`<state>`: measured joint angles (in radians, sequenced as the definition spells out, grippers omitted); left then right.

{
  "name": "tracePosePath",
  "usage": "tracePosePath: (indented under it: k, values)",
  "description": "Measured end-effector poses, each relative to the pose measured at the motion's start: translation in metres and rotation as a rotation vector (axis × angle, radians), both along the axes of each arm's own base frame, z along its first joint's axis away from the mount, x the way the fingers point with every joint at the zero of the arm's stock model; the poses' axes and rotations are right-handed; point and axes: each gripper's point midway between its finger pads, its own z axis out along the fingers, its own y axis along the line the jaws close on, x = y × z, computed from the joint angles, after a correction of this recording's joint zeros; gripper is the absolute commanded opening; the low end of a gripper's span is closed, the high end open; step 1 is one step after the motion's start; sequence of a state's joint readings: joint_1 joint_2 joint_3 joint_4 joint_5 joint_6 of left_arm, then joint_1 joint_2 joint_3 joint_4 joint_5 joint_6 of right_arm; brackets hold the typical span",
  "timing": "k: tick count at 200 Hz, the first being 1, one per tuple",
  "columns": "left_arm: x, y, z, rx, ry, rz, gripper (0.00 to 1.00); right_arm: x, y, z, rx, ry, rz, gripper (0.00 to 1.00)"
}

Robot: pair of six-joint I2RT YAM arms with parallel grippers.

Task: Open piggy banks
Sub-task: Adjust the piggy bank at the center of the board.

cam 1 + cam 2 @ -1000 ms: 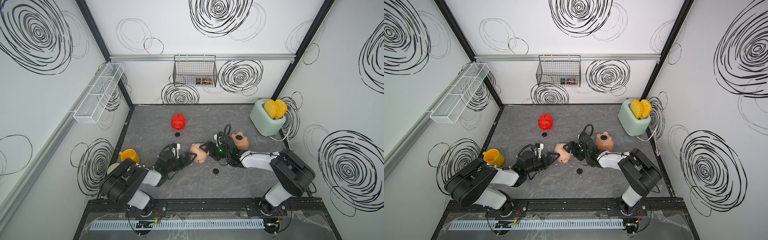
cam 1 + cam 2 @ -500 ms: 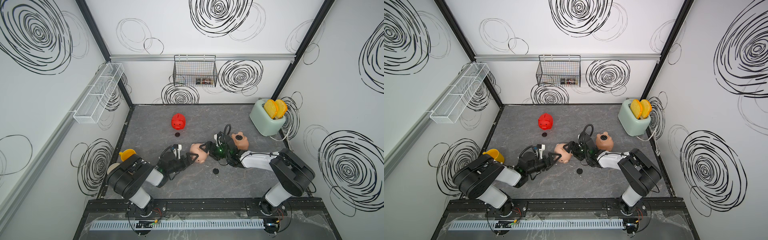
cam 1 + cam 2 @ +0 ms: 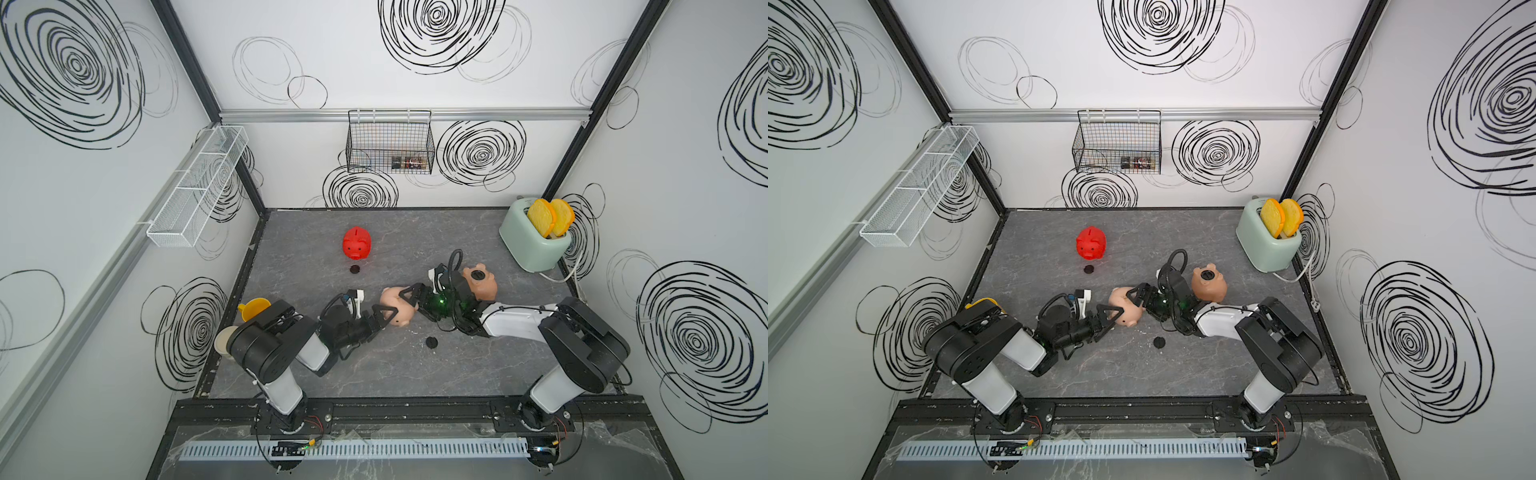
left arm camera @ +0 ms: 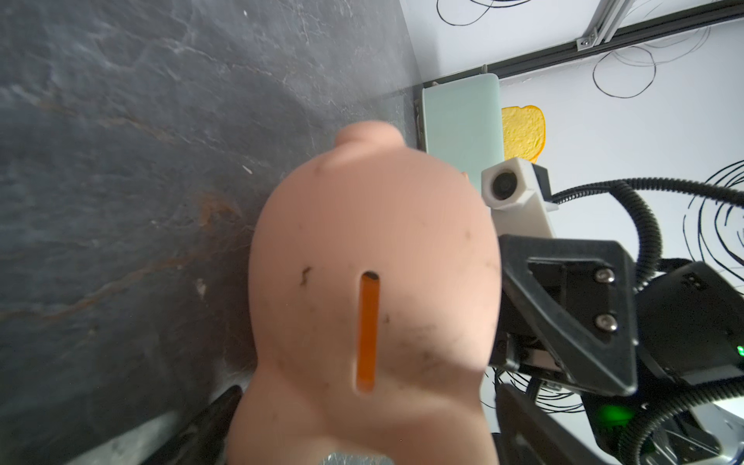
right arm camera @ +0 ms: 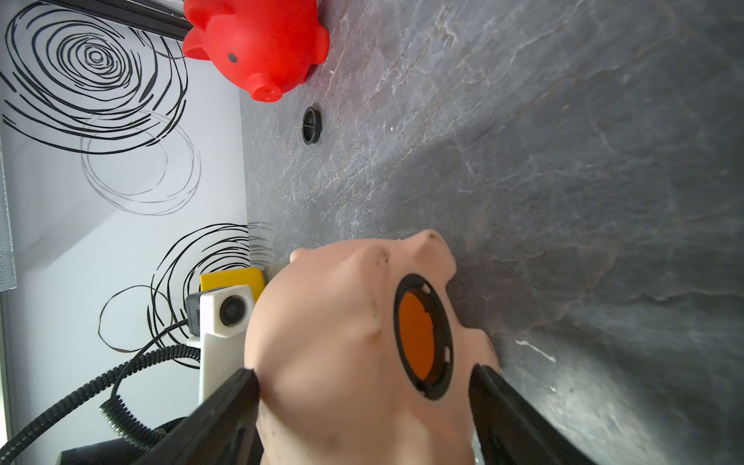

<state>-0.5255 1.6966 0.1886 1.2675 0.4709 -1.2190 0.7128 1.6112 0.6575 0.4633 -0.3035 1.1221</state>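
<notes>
The right gripper (image 3: 411,301) clamps wide on the rear of the pale pink glossy plastic piggy bank (image 3: 390,296), which lies on its side mid-table. The left gripper (image 3: 386,319) straddles its snout end, jaws spread with a sliver of gap, seemingly free. Its round belly hole (image 5: 418,338) gapes, and a loose black plug (image 3: 431,342) lies near. The bright red plastic pig (image 3: 356,243), far left, looks opened too. Next is likely the peach-tan plastic pig (image 3: 484,286) just right, belly up and still plugged: steady it, then pull the plug. Since a second ago the left arm's shoulder has swung right, hiding more of the yellow cup (image 3: 253,307); the pigs are unmoved.
</notes>
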Motion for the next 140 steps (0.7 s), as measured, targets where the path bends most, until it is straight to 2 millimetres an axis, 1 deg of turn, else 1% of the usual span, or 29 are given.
tracePosePath:
  k: [67,103,113,140]
  values:
    - [-0.0008,0.0005,-0.0016,0.008,0.003,-0.002,0.85,0.0003,0.0009,-0.0003,0.004,-0.002,0.002,0.85]
    - [-0.001,0.0004,-0.0014,0.007,0.002,-0.003,0.84,0.0005,0.0011,-0.0004,0.004,-0.003,0.003,0.85]
    - [-0.0009,0.0005,-0.0015,0.008,0.003,-0.002,0.84,0.0005,0.0011,-0.0002,0.003,-0.004,0.004,0.86]
    - [-0.0018,0.0024,-0.001,0.022,0.007,-0.002,0.82,0.002,0.0014,0.0003,-0.029,-0.007,0.019,0.95]
